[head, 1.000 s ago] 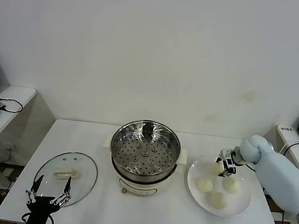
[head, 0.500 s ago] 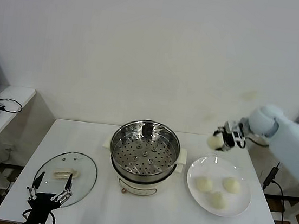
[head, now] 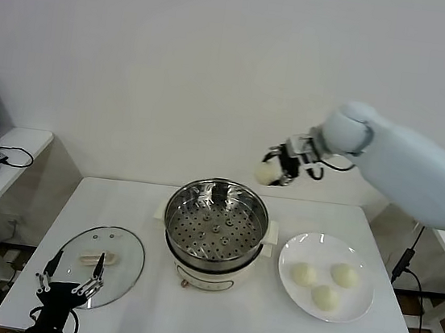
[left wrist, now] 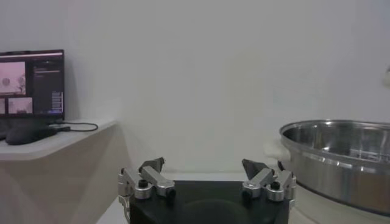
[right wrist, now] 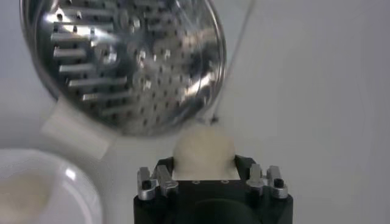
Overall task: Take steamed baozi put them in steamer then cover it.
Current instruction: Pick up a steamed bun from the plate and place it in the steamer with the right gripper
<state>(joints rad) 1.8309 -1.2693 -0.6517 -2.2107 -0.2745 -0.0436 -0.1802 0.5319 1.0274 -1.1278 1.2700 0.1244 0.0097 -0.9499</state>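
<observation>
We see the right gripper (head: 278,167) pinching one baozi (head: 265,173) in the air above the steamer's (head: 216,224) far right rim, the left gripper (head: 70,286) spread beside the cover (head: 98,263), on a white surface (head: 213,311) against a bare white wall (head: 218,68).
</observation>
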